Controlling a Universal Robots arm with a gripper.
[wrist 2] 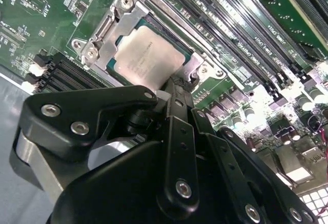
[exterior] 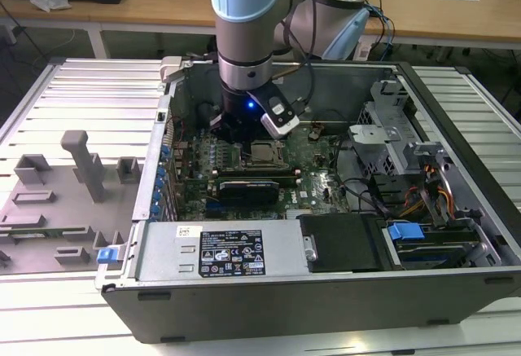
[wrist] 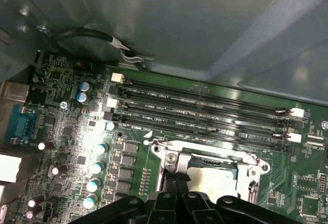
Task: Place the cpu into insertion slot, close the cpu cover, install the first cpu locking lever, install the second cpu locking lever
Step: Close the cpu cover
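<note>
The silvery cpu lies flat in the insertion slot, whose black frame shows at the chip's edge. The cpu cover, a metal frame plate, lies down around the chip. A thin metal locking lever runs along one side of the socket. My gripper hangs just over one edge of the socket with its fingers together. They pinch no lever there.
Long black memory slots run beside the socket. A black expansion card lies in front of it. The case walls, a drive cage, a black cable and capacitors surround it. A grey fixture tray sits at the exterior view's left.
</note>
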